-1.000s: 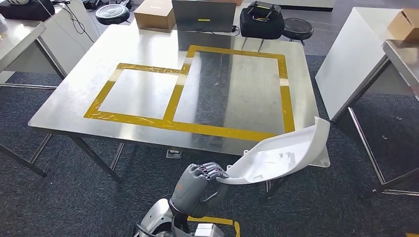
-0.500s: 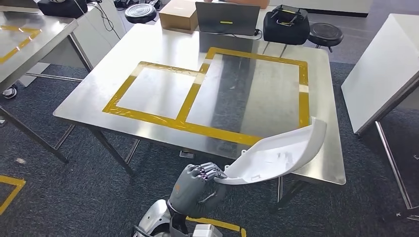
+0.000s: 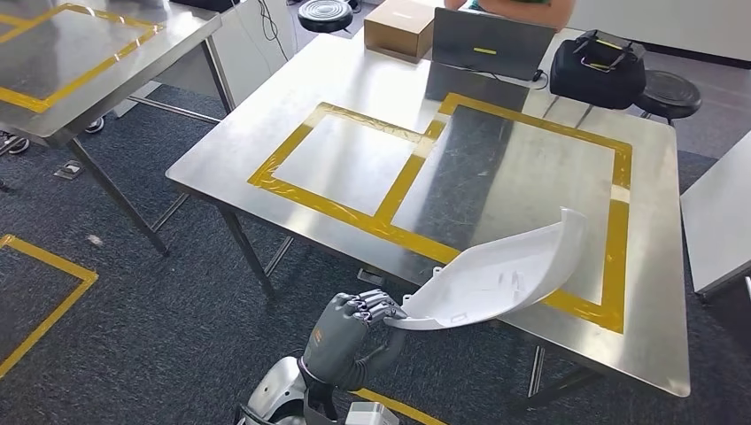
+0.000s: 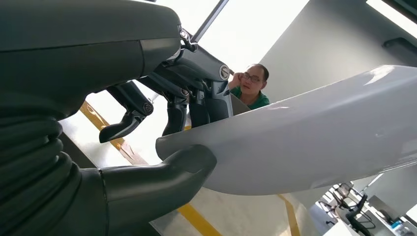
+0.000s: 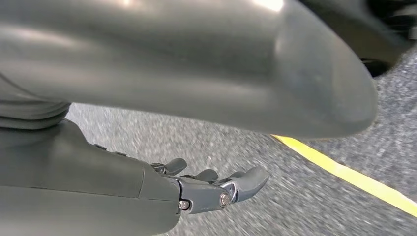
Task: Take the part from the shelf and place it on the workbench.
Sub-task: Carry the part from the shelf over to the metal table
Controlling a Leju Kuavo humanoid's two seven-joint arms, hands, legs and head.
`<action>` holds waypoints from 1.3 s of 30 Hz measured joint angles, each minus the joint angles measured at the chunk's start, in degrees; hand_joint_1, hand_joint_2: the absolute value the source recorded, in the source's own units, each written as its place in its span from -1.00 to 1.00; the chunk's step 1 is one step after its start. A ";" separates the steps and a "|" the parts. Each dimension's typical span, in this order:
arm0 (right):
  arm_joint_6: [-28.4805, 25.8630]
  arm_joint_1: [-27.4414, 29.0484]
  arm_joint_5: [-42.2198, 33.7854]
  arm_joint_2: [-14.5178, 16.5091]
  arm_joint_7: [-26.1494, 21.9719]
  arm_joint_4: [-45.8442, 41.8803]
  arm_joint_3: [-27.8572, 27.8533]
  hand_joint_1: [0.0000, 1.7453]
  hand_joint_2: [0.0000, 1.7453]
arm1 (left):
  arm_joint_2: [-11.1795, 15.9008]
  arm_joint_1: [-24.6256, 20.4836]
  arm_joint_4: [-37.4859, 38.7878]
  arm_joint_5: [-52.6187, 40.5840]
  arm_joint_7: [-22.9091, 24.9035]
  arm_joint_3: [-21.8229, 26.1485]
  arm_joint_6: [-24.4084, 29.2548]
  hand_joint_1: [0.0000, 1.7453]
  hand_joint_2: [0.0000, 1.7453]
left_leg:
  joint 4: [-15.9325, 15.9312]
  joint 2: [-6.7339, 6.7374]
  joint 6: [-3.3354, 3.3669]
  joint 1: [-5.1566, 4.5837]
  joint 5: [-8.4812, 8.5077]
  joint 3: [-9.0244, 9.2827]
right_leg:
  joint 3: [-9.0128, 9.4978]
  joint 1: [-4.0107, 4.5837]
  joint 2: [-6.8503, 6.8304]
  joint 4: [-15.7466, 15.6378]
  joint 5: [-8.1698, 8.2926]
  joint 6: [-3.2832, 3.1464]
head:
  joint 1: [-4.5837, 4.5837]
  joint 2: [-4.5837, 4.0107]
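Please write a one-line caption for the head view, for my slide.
The left robot hand holds a curved white part by one end, near the steel workbench marked with yellow tape.

The steel workbench (image 3: 266, 142) bears yellow tape (image 3: 398, 190), a laptop (image 3: 491, 44), box (image 3: 398, 27), bag (image 3: 595, 66).

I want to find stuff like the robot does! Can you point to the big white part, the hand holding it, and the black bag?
white part (image 3: 496, 279), head view, middle of its curved inside.
left hand (image 3: 350, 332), head view, grey back of the hand.
black bag (image 3: 598, 71), head view, its front side.
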 joint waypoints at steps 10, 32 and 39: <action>-0.05 0.01 0.01 0.05 -0.01 0.00 0.03 -1.00 -1.00 | 0.15 0.07 -0.31 -0.02 0.02 0.16 -0.02 1.00 1.00 | 13.01 4.37 -2.73 -0.10 -6.46 -6.90 | 2.60 0.23 -3.20 -5.30 0.99 -2.75 | -0.39 0.00; -0.01 -0.22 -0.51 0.13 -0.19 0.00 0.02 -1.00 -1.00 | -0.51 -0.45 -0.96 -2.74 1.04 0.55 -2.05 1.00 1.00 | 0.58 4.54 -0.33 -0.33 0.16 -0.78 | 1.91 0.39 -2.20 -3.28 0.41 -0.28 | 0.26 -0.01; -0.08 -0.31 -0.50 0.19 -0.31 0.00 0.03 -1.00 -1.00 | -1.05 -1.39 -0.52 -3.58 1.39 0.47 -2.92 1.00 1.00 | 0.07 4.43 -0.07 -0.57 0.50 -0.67 | 2.14 0.70 -2.07 -4.58 0.82 -1.30 | 0.25 -0.01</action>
